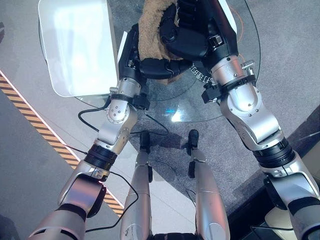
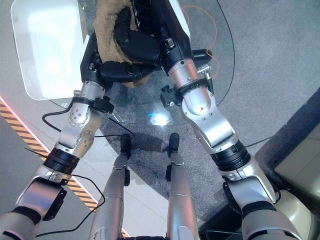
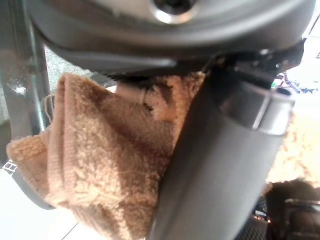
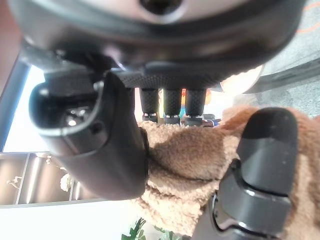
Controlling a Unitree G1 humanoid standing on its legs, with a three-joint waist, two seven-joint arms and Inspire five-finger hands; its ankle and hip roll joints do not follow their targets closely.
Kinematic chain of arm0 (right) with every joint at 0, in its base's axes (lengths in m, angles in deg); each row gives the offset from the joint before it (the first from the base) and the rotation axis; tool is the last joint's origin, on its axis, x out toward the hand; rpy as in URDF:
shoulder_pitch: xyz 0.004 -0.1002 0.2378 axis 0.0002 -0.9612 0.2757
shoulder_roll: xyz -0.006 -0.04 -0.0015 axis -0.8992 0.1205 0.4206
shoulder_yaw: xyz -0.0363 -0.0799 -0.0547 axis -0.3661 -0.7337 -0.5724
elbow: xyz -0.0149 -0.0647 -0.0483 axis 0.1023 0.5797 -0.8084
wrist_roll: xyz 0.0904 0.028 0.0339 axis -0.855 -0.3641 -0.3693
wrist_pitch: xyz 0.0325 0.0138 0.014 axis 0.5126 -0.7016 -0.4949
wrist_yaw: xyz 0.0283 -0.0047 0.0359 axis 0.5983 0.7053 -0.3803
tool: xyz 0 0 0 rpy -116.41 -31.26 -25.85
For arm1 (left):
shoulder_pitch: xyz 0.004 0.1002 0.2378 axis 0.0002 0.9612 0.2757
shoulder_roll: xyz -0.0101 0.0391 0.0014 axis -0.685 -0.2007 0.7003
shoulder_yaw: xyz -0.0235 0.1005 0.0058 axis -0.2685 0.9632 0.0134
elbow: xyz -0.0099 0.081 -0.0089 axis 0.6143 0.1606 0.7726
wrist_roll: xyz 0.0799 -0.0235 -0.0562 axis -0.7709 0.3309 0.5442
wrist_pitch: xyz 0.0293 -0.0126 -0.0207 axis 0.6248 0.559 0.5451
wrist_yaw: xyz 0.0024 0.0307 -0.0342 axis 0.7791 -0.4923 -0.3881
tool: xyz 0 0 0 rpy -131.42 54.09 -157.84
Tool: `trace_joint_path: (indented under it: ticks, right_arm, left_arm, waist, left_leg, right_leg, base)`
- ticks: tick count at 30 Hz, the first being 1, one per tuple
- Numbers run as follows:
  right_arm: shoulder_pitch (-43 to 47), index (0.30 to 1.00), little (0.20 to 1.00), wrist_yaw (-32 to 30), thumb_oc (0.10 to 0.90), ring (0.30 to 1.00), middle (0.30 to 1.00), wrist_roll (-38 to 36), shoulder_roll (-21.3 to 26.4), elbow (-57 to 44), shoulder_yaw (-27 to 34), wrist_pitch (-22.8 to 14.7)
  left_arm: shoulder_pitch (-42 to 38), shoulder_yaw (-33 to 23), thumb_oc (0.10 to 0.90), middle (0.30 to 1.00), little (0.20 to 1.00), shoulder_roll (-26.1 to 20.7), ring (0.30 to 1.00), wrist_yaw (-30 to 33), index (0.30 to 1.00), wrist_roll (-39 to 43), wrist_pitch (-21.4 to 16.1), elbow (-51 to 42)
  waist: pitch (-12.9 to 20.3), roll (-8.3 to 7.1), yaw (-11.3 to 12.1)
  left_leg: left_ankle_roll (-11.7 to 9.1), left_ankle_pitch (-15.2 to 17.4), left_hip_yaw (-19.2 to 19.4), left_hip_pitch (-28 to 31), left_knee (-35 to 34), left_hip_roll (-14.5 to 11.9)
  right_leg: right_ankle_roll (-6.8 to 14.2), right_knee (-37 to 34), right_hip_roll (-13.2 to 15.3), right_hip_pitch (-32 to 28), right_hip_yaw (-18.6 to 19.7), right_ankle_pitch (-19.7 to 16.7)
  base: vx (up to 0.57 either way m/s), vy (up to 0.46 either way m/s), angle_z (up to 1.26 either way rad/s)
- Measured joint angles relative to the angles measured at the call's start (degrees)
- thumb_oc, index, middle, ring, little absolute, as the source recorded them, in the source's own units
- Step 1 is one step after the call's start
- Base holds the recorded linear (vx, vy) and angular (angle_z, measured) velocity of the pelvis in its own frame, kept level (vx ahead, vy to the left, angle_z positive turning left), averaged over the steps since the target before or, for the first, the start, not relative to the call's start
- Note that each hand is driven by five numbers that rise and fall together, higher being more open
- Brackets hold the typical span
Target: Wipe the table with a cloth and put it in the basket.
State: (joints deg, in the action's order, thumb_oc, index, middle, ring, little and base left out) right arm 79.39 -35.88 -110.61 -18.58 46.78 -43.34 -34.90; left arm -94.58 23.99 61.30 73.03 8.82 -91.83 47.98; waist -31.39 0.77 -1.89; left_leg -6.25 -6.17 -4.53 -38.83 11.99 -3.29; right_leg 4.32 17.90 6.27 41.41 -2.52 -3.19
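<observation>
A fluffy brown cloth [image 1: 151, 31] hangs bunched between my two hands above the near part of a round glass table [image 1: 200, 106]. My left hand [image 1: 131, 56] grips its lower end, its thumb curled under the fabric. From the right, my right hand [image 1: 186, 36] closes over the upper part, with the thumb pressed into the pile. In the left wrist view the cloth [image 3: 100, 165] sits folded against the thumb [image 3: 220, 165]. In the right wrist view the cloth [image 4: 182, 170] lies under the curled fingers [image 4: 172, 102].
A white rounded rectangular tray-like thing [image 1: 75, 45] lies on the table's left side, close to my left hand. Yellow-and-black striped tape [image 1: 30, 111] crosses the floor at left. An orange cable [image 2: 200, 15] shows within the glass table's outline, at its right side. A beige block [image 2: 300, 165] stands at lower right.
</observation>
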Motion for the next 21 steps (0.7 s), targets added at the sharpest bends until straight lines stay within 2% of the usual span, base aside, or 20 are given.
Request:
trace_joint_path:
  ticks: [9, 21]
  right_arm:
    - [0.00, 0.300, 0.200, 0.00, 0.100, 0.300, 0.300, 0.00, -0.01, 0.00, 0.00, 0.00]
    - [0.00, 0.300, 0.200, -0.20, 0.100, 0.300, 0.300, 0.09, -0.04, 0.00, -0.22, -0.06]
  left_arm:
    - [0.00, 0.12, 0.100, 0.300, 0.200, 0.14, 0.300, -0.17, 0.300, 1.09, -0.02, 0.02]
    - [0.51, 0.42, 0.100, 0.300, 0.200, 4.49, 0.300, -4.15, 0.300, 15.68, 0.04, 1.07]
  waist:
    - [0.00, 0.00, 0.00]
    - [0.00, -0.03, -0.11]
  left_leg:
    - [0.00, 0.00, 0.02, 0.01, -0.01, -0.01]
    - [0.00, 0.00, 0.06, 0.03, -0.03, -0.01]
  right_leg:
    - [-0.01, 0.00, -0.01, 0.01, 0.00, -0.01]
    - [-0.01, -0.03, -0.01, 0.01, 0.04, -0.01]
  base:
    - [0.00, 0.000, 0.00]
    - [0.00, 0.000, 0.00]
